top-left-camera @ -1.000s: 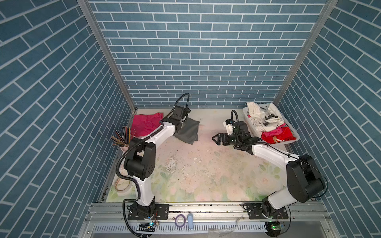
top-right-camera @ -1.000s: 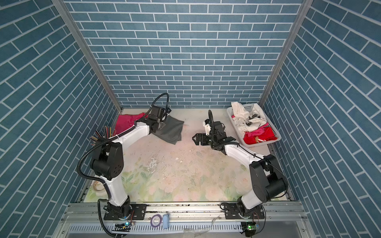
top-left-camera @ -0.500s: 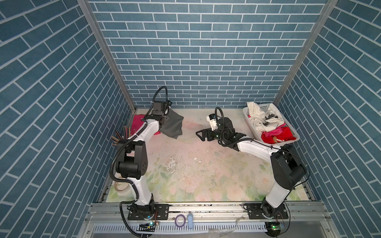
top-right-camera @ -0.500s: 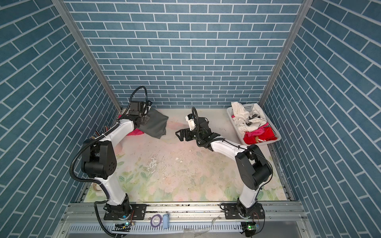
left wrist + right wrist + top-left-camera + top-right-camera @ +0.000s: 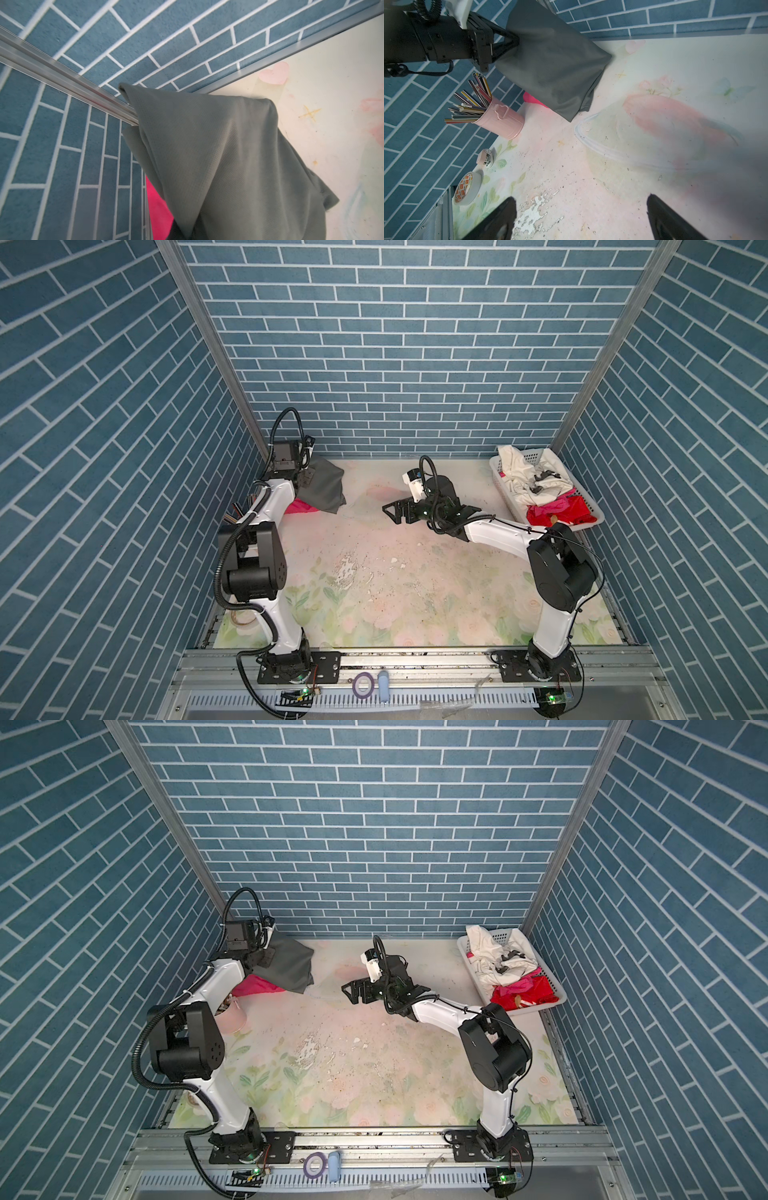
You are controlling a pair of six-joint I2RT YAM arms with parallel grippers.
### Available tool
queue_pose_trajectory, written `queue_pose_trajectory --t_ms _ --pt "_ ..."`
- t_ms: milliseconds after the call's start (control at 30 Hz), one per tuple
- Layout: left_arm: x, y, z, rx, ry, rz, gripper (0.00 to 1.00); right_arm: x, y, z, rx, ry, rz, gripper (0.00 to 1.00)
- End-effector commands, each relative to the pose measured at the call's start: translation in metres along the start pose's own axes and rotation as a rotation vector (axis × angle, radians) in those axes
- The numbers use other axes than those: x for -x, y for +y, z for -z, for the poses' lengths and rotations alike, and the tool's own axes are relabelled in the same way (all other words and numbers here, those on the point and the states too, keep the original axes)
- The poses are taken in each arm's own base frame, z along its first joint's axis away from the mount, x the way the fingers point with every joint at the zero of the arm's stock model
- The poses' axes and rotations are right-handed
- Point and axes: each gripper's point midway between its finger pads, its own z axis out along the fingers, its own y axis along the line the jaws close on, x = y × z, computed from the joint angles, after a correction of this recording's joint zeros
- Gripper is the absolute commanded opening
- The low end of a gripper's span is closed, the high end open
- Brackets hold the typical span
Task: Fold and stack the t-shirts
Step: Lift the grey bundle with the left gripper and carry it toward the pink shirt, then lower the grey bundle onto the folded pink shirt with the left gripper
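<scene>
A flowered table (image 5: 415, 572) stands between blue brick walls. Over its back left corner a dark grey t-shirt (image 5: 326, 485) hangs folded from the left gripper (image 5: 306, 477); a second ago it hung nearer the table's middle. It now covers most of a hot pink t-shirt (image 5: 301, 506) lying on the table. The left gripper's fingers are pinched together on the grey cloth's upper edge. The right gripper (image 5: 392, 514) has swung from beside the basket (image 5: 533, 455) toward the middle, fingers spread wide, holding nothing. The white basket, back right, holds crumpled white cloth (image 5: 515, 477) and red and pink cloth (image 5: 557, 514). A pink cup (image 5: 504, 122) by the left wall holds thin coloured sticks (image 5: 471, 104); a roll of tape (image 5: 467, 189) lies nearby.
</scene>
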Motion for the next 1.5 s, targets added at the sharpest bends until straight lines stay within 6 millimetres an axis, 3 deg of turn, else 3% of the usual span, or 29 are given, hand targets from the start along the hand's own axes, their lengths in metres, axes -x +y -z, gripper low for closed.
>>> queue_pose_trajectory --t_ms 0,333,767,1067,1267,1467 --pt "0.014 0.013 0.014 -0.002 -0.076 0.027 0.00 0.000 0.005 -0.005 0.018 0.011 -0.011 0.98" --pt "0.002 0.040 0.005 -0.036 -0.121 0.127 0.00 -0.005 0.012 -0.014 0.038 0.034 -0.042 0.98" --pt "-0.028 0.059 -0.018 -0.046 -0.084 0.190 0.00 -0.010 0.014 -0.025 0.046 0.072 -0.056 0.98" --pt "-0.038 0.060 -0.042 -0.066 -0.059 0.215 0.00 -0.019 0.014 -0.026 0.041 0.092 -0.077 0.98" --pt "-0.041 0.069 -0.039 -0.009 -0.046 0.213 0.00 -0.024 0.016 -0.027 0.048 0.101 -0.088 0.98" --pt "-0.030 0.073 -0.023 -0.014 -0.103 0.226 0.00 -0.024 0.017 -0.029 0.049 0.100 -0.092 0.98"
